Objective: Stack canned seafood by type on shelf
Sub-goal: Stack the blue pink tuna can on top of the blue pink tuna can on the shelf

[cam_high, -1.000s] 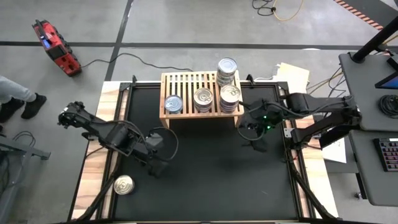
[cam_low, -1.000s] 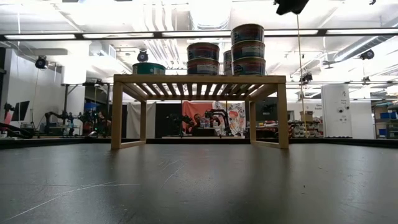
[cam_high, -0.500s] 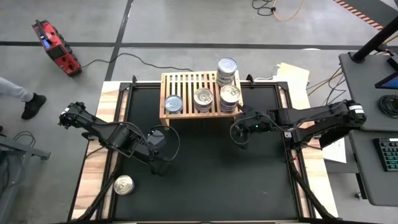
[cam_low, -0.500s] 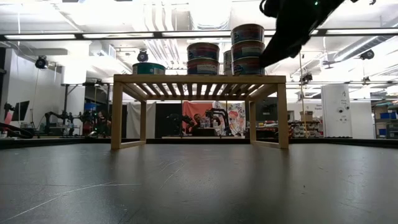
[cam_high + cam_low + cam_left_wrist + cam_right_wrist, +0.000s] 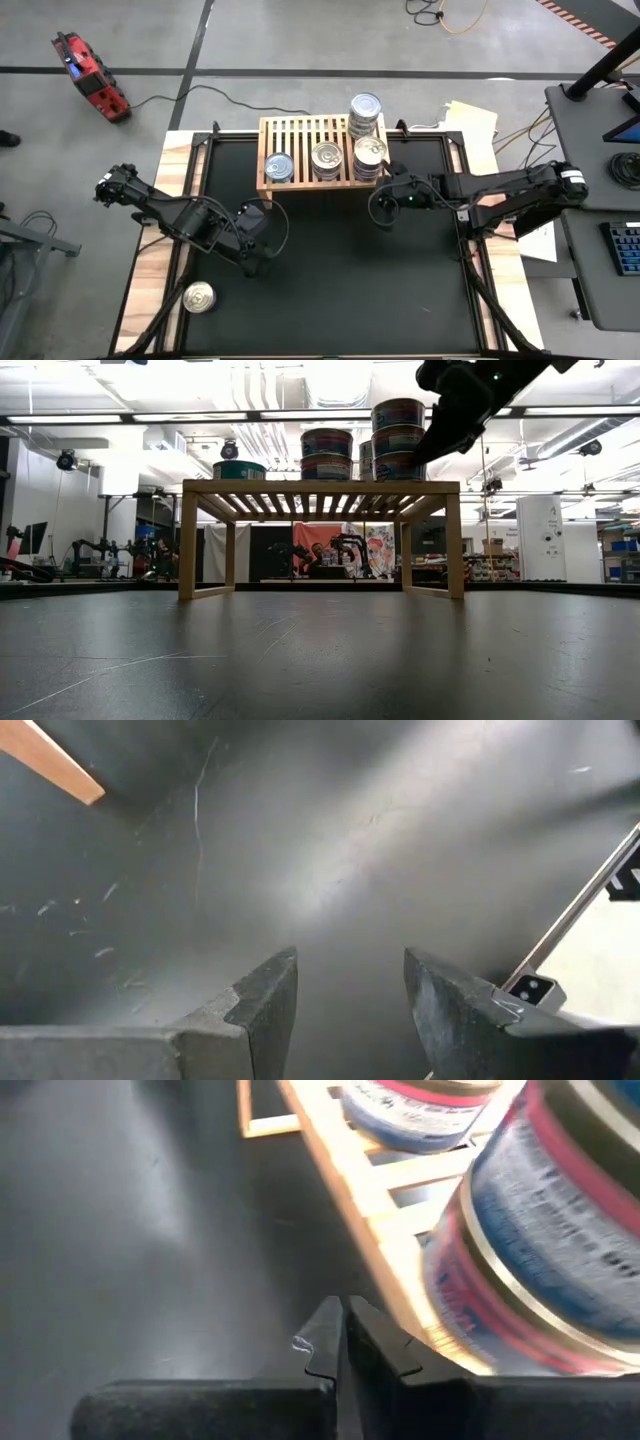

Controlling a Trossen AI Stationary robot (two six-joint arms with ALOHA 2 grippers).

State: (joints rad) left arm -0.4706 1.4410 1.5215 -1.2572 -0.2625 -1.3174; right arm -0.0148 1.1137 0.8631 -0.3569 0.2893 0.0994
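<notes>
Hovering just beside the shelf's (image 5: 312,152) front right corner, the right gripper (image 5: 381,204) has its fingers pressed together and grips nothing. On the slatted top sit 4 groups of canned seafood (image 5: 369,156), the right-hand ones stacked. 1 more can (image 5: 199,297) lies at the table's near left corner. The left gripper (image 5: 348,1010) hangs half open and empty over the black mat (image 5: 340,290).

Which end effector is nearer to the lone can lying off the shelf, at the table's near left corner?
Left. The left end effector sits over the mat just right of the lone can. The right end effector, shut and empty, is across the table beside the shelf.
</notes>
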